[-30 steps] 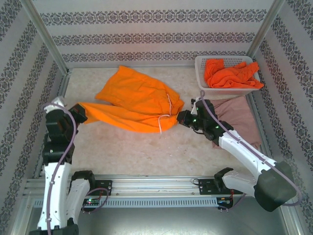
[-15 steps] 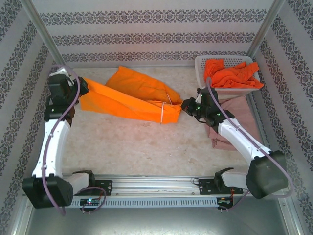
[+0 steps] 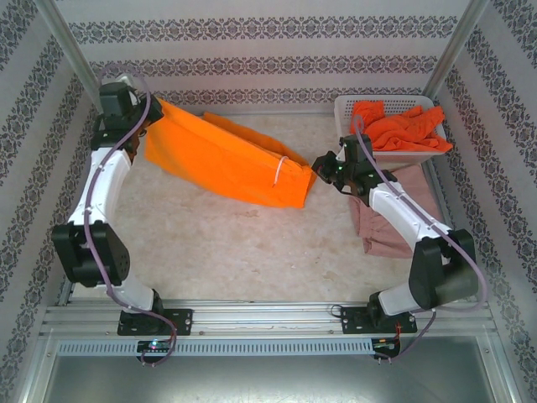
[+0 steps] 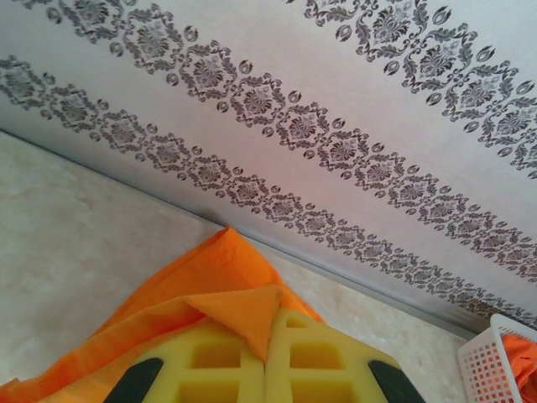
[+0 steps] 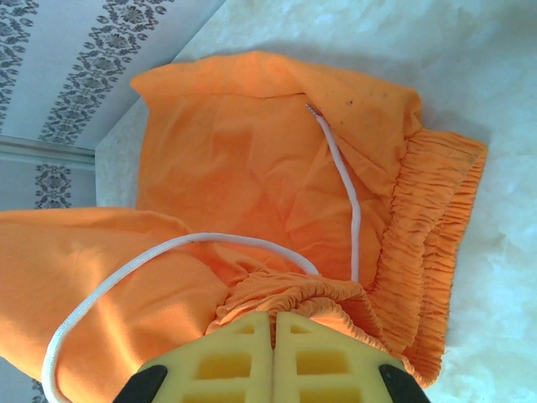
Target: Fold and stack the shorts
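Pale tabletop (image 3: 252, 243); orange shorts (image 3: 226, 159) just drawn toward the back wall, pulled taut; pinched by left gripper (image 4: 268, 329) and right gripper (image 5: 273, 326); likely fold-ready.

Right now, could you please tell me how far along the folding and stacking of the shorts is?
The pink shorts lie flat beside the basket, perhaps folded. In hand: the orange shorts, stretched between the left gripper and right gripper, both shut on them. Remaining: the red-orange shorts crumpled in the basket, and all stacking.
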Available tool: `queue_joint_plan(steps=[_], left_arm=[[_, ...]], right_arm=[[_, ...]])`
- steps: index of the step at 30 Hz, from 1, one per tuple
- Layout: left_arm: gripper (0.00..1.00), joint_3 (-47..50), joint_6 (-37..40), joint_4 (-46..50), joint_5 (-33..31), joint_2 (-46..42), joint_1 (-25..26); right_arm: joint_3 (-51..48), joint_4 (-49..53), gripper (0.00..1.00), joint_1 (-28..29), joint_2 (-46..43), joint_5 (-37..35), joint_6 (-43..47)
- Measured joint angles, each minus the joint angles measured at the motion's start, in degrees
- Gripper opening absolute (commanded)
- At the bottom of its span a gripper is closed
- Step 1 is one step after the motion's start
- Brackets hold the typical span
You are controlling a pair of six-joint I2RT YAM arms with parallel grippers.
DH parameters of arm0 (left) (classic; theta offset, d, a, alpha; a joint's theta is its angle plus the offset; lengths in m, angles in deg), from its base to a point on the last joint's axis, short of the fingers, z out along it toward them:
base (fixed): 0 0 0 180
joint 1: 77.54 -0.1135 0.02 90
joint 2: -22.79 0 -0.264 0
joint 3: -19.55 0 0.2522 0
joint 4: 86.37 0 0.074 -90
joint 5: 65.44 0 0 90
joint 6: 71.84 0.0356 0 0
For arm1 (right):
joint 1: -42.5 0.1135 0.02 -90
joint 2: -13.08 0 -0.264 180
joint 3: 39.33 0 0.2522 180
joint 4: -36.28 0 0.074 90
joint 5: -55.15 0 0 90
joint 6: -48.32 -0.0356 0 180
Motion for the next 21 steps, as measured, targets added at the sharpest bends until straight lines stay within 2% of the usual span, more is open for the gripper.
queue_joint_plan(steps=[7, 15, 17, 18, 20, 21], left_arm=[[0.00, -7.9, 0.4, 1.3, 0.0, 10.1, 1.2], [0.00, -22.8, 0.0, 5.6, 0.3, 24.6, 2.1], [0.00, -28.1, -0.7, 7.2, 1.0, 29.0, 2.5], [0.06, -31.7, -1.1, 8.3, 1.4, 31.7, 2.8], [0.32, -40.2, -1.8, 10.8, 2.4, 37.9, 3.2], [0.40, -45.0, -2.3, 11.8, 3.0, 41.2, 3.2]], right_arm=[[1.5, 0.0, 0.00, -0.8, 3.9, -0.1, -0.6], [4.5, -0.2, 0.02, -2.6, 9.1, -0.6, -1.7], [5.2, -0.7, 0.11, -3.0, 10.8, -0.9, -2.7], [5.4, -0.9, 0.20, -3.3, 11.8, -1.2, -3.5], [5.8, -1.4, 0.45, -3.5, 13.5, -1.7, -5.4], [6.1, -1.6, 0.56, -3.7, 14.4, -1.7, -6.4]])
